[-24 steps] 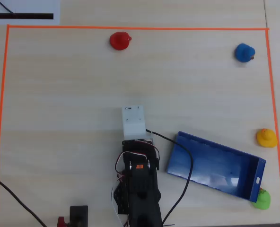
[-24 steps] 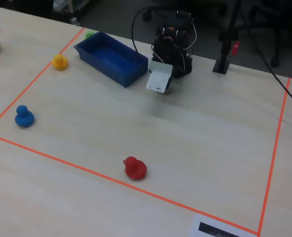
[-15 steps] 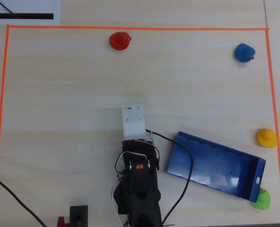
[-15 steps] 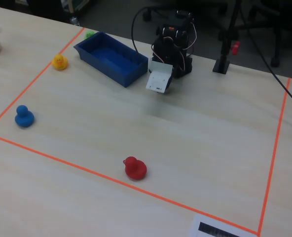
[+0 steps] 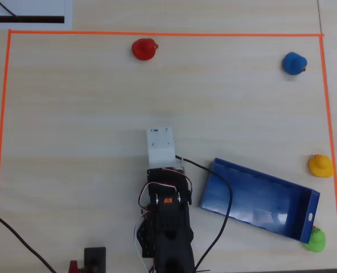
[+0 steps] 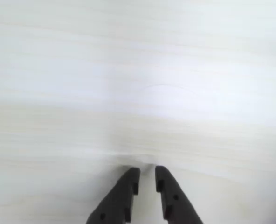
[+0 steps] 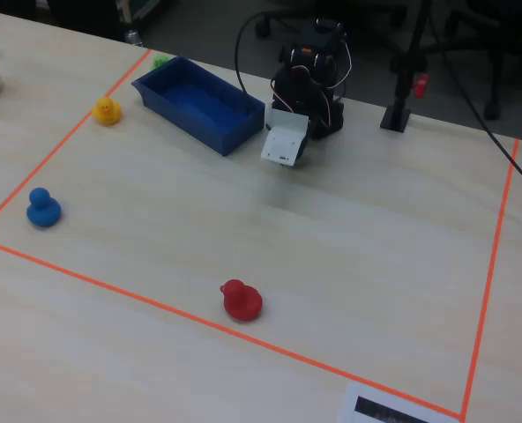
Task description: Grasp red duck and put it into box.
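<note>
The red duck (image 5: 144,49) stands near the far orange tape line in the overhead view; in the fixed view the red duck (image 7: 241,300) is at the front, far from the arm. The box (image 5: 254,199), a shallow blue tray, lies empty to the right of the arm in the overhead view and to its left in the fixed view (image 7: 199,101). My gripper (image 6: 146,170) is shut and empty over bare table in the wrist view. The white wrist housing (image 5: 160,145) hides it from above. Neither duck nor box shows in the wrist view.
A blue duck (image 5: 294,63), a yellow duck (image 5: 320,165) and a green duck (image 5: 315,239) stand along the right side. Orange tape (image 5: 3,114) frames the work area. A black cable (image 5: 225,210) crosses the box's corner. A black stand (image 7: 395,115) is beside the arm.
</note>
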